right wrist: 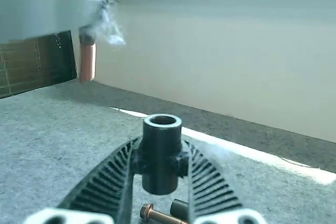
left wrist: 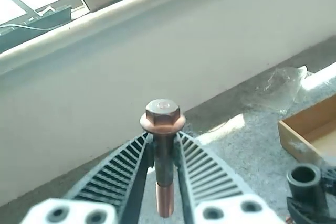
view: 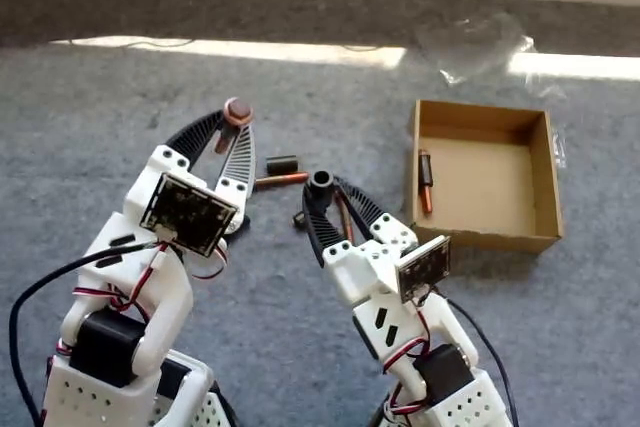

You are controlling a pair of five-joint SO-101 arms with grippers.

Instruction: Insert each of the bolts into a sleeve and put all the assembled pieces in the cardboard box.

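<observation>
**Q:** How are the parts expected to handle, and where should they be gripped?

**A:** The hex-headed copper bolt is judged rigid, smooth and fairly light, so it could slip. It is best taken on the shank just under the flange. That is where it is clamped, upright, by the left gripper. The black sleeve is judged stiff and slick. It is pinched around its middle, bore upward, by the right gripper.

**Q:** Where is everything placed?

**A:** From above, the held bolt is seen at ten o'clock from the held sleeve, apart from it. The cardboard box is found at three o'clock from that sleeve. One assembled piece is seen inside, along the box's nine o'clock wall. A loose bolt and a loose sleeve are seen lying on the grey carpet between the two grippers
</observation>
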